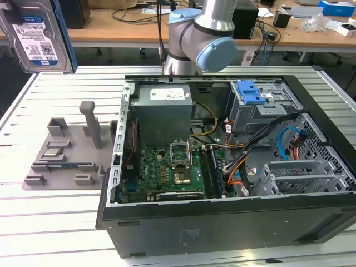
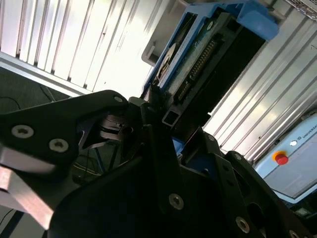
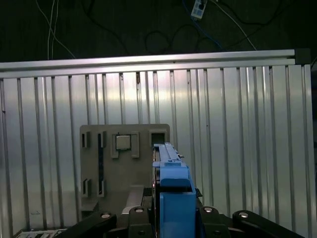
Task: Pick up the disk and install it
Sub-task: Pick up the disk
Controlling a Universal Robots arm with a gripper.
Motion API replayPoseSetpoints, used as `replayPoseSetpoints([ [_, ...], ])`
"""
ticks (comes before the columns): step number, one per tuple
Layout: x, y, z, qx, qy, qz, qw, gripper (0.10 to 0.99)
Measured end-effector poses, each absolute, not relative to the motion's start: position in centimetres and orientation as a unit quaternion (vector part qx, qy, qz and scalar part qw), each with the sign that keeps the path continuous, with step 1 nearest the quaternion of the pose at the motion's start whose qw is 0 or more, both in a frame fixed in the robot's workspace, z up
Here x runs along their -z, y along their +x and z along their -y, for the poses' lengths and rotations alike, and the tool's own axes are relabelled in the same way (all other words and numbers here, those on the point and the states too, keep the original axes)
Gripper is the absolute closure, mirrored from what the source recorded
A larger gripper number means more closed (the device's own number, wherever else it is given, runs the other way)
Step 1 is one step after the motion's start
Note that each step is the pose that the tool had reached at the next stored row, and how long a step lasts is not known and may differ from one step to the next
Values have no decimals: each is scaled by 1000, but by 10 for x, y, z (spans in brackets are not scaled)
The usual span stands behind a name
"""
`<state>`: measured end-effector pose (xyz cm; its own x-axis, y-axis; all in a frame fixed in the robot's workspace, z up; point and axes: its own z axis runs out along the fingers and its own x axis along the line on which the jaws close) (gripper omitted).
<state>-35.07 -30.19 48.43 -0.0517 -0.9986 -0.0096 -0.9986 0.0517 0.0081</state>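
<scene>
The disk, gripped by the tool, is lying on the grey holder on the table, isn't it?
Not quite. The disk, gripped by the tool, is not lying on the grey holder. It hangs in the air, lifted clear of it, as the exterior view shows.

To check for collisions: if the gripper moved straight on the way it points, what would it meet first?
Probably the grey fixture plate, near its edge, with the held disk leading; otherwise the slotted table.

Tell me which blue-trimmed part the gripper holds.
The disk with blue rails, clamped in the gripper; the blue latch sits on the drive cage inside the case.
</scene>
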Motion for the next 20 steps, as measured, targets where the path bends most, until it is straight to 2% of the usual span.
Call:
replayPoseSetpoints([
  [9, -515, -351, 302, -6, -689, -725, 1, 722],
  [20, -516, -351, 302, -6, -689, -725, 1, 722],
])
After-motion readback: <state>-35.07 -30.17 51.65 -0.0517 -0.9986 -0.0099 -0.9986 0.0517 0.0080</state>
